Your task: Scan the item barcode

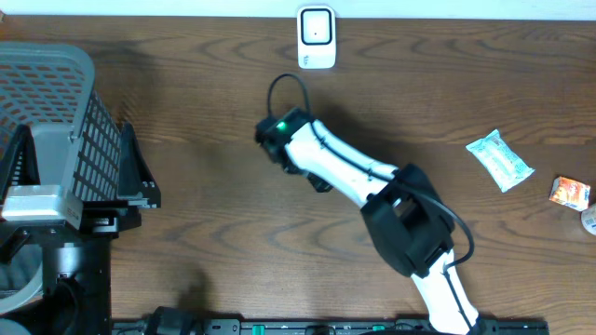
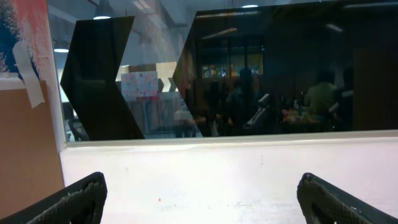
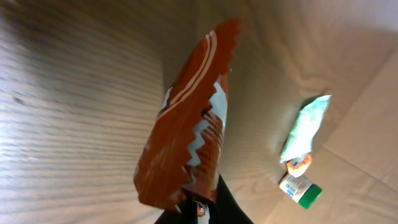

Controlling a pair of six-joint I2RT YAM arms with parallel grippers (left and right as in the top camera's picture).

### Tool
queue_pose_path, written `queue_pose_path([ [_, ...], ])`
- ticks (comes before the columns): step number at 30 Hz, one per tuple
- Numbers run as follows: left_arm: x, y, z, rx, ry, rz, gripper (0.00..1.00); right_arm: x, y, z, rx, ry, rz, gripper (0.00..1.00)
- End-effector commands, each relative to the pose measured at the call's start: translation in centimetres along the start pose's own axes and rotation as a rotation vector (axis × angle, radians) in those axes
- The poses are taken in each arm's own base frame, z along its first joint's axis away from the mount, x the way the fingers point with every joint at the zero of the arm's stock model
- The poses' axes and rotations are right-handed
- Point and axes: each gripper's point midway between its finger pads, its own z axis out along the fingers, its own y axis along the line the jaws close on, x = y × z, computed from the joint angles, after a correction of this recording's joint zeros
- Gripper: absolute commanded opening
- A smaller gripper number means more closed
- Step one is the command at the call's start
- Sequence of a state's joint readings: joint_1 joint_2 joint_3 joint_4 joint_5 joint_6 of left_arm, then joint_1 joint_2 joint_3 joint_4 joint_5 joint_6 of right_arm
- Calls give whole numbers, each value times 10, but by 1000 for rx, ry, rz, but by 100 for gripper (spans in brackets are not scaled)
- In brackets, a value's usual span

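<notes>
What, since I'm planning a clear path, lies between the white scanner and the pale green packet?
Nothing: the overhead view shows only bare table between the scanner and the green packet.

You've got open tabletop (image 1: 205, 233) btwn basket (image 1: 56, 121) at left & scanner (image 1: 316, 37) up top. Right arm (image 1: 340, 167) cuts diag. across centre; green packet (image 1: 500, 160), orange packet (image 1: 570, 193) sit far right.
</notes>
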State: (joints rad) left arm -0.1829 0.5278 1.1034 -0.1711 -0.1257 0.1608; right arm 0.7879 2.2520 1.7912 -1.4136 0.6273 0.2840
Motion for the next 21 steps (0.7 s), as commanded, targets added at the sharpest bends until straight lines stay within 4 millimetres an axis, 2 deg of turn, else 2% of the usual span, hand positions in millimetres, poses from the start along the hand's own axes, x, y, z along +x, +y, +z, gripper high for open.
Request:
queue_pose_path([
  [1, -2, 1, -2, -3, -9, -2, 98, -10, 15, -31, 28, -119, 63, 4],
  [4, -2, 1, -2, -3, -9, -2, 98, -11, 52, -48, -53, -162, 27, 8],
  [6, -2, 1, -2, -3, -9, -2, 98, -11, 75, -60, -96, -199, -2, 17],
  [7, -2, 1, -2, -3, -9, -2, 98, -10, 83, -65, -108, -211, -12, 27],
  [9, -2, 1, -2, -3, -9, -2, 98, -9, 101, -77, -123, -251, -41, 62],
  [10, -2, 1, -2, -3, -9, -2, 98, -7, 108, -83, -123, -268, -58, 70],
  [11, -2, 1, -2, -3, -9, -2, 98, -5, 114, -87, -123, -279, -72, 73],
  [12, -2, 1, -2, -3, -9, -2, 98, -3, 120, -92, -122, -290, -82, 66],
  [14, -2, 1, -2, -3, -9, -2, 98, -2, 123, -99, -104, -318, -38, 31],
  [16, -2, 1, -2, -3, -9, -2, 98, -4, 118, -102, -86, -337, -2, 2],
  [21, -2, 1, -2, -3, -9, -1, 98, -12, 105, -93, -169, -289, 72, 1],
])
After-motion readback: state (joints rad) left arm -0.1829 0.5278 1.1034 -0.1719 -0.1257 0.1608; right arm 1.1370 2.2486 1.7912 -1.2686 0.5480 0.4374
